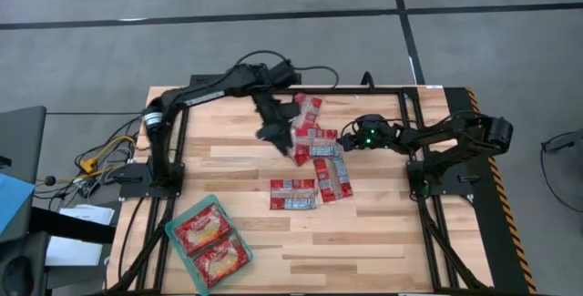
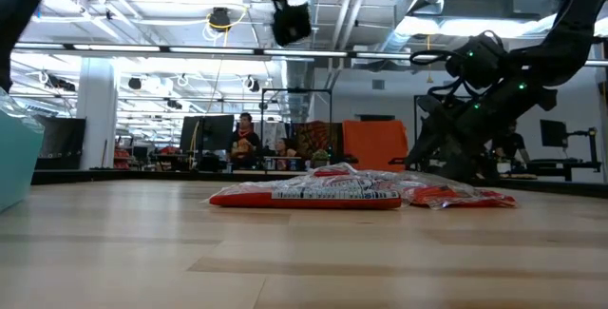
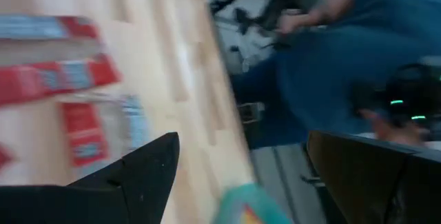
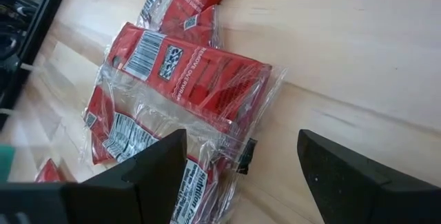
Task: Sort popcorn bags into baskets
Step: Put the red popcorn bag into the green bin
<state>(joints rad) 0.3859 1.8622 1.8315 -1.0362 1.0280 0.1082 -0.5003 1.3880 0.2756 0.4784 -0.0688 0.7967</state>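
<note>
Several narrow red popcorn bags (image 1: 316, 141) lie flat in a loose pile at mid-table, also in the low view (image 2: 313, 191). Two squarish bags (image 1: 210, 241) lie in the teal basket (image 1: 189, 211) at the near left. My left gripper (image 1: 271, 135) hangs open high above the pile's left edge (image 2: 290, 19), holding nothing; its wrist view (image 3: 241, 141) is blurred. My right gripper (image 1: 344, 137) hovers open at the pile's right side; in its wrist view (image 4: 241, 138) the fingers stand above overlapping bags (image 4: 196, 69) without touching.
Bare wood lies at the near right and the far left of the table. Black frame rails run along both sides (image 1: 421, 196). The basket's corner shows at the low view's left (image 2: 14, 157) and in the left wrist view (image 3: 248, 205). People sit in the room behind (image 2: 245, 138).
</note>
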